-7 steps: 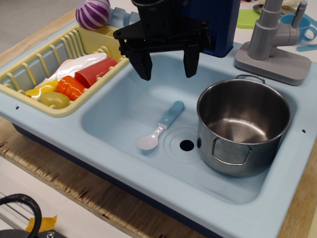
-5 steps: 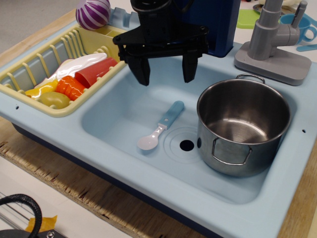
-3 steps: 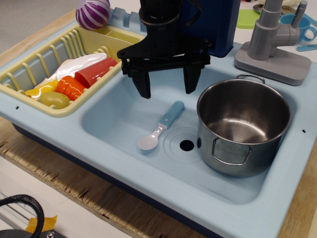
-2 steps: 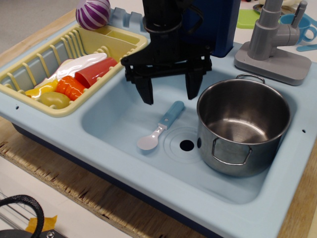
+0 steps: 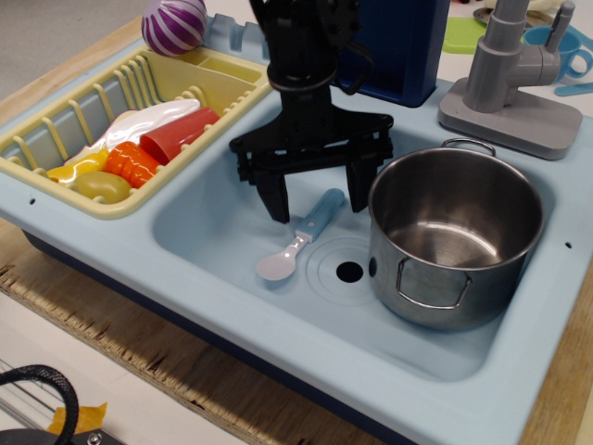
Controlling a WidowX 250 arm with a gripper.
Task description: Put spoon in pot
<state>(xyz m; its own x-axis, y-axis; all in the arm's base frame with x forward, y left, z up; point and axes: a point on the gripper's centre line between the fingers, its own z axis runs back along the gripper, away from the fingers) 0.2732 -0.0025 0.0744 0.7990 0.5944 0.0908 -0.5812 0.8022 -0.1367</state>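
The pot (image 5: 456,236) at right in the blue sink (image 5: 222,232) is empty. The spoon (image 5: 300,237) lies on the sink floor, centre frame. The end effector (image 5: 316,206) has dropped lower, its fingers spread wide astride the spoon's handle.

Bright, even light is falling from overhead; pot (image 5: 456,243) steel is glaring; shadows soft, focus sharp.
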